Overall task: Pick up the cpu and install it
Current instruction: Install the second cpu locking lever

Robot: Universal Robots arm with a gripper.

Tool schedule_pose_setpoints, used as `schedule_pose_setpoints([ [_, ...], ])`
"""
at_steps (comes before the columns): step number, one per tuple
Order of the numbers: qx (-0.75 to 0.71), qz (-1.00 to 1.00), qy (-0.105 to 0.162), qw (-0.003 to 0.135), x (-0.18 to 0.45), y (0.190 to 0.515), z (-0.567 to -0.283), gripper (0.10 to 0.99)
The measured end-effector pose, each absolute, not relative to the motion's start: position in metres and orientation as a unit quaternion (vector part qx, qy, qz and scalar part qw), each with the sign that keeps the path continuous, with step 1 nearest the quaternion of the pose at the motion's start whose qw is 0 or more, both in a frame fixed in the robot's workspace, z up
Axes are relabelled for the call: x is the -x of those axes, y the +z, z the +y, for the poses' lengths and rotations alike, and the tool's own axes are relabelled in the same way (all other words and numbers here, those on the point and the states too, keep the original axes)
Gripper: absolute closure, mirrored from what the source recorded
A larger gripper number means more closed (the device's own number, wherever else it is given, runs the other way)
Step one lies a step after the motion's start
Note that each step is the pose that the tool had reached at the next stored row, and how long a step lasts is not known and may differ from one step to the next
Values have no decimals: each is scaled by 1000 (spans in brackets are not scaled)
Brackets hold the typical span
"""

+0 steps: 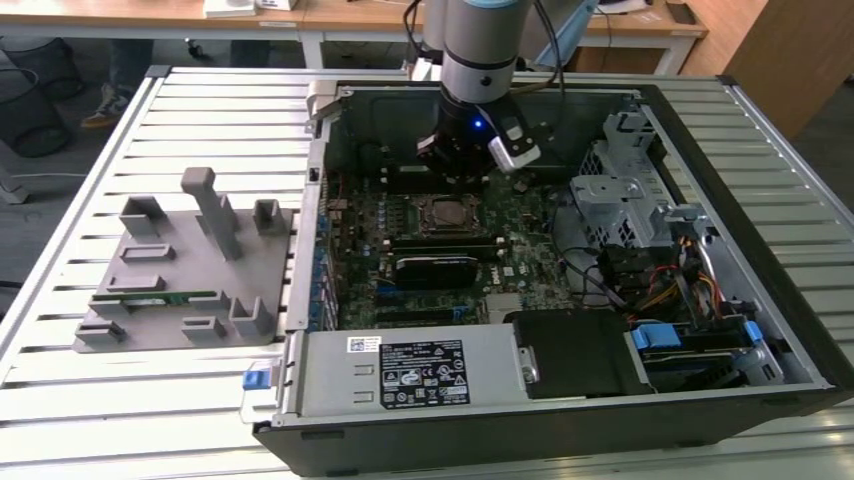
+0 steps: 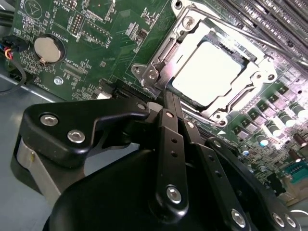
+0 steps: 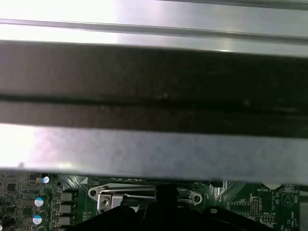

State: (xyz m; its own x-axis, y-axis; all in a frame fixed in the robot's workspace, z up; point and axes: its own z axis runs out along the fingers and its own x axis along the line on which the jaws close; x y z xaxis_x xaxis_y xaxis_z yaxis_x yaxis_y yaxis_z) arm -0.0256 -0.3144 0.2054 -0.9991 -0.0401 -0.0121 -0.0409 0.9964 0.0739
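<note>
Tool point(image 2: 168, 103) hangs just above the socket point(image 2: 204, 72) edge, fingers together, holding nothing. Beyond the tips, the cpu point(image 2: 207, 72) lies in the socket, frame not closed over it. Risk: the tips, this close, could nudge the loose chip askew and bend contacts.

Cpu point(image 2: 208, 72) top glare-washed; near corner just clear of fingers point(image 2: 169, 103).

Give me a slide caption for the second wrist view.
Gripper shut and empty, poised beside the socket with the cpu already seated on the motherboard.
</note>
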Motion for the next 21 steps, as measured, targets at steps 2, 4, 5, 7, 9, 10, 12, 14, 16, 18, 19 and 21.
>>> schedule_pose_setpoints([
  [2, 20, 999, 37, 5, 26, 205, -316, 973],
  [4, 20, 999, 37, 5, 26, 205, -318, 973],
  [5, 20, 999, 37, 5, 26, 205, -319, 973],
  [7, 20, 999, 37, 5, 25, 205, -321, 973],
  [9, 20, 999, 37, 5, 25, 206, -322, 973],
  [10, 20, 999, 37, 5, 25, 207, -322, 973],
  [12, 20, 999, 37, 5, 25, 211, -322, 973],
  [14, 20, 999, 37, 5, 25, 220, -322, 973],
  [16, 20, 999, 37, 5, 25, 228, -322, 973],
  [18, 20, 999, 37, 5, 25, 232, -322, 973],
  [19, 20, 999, 37, 5, 25, 233, -322, 973],
  [21, 20, 999, 37, 5, 25, 233, -323, 973],
])
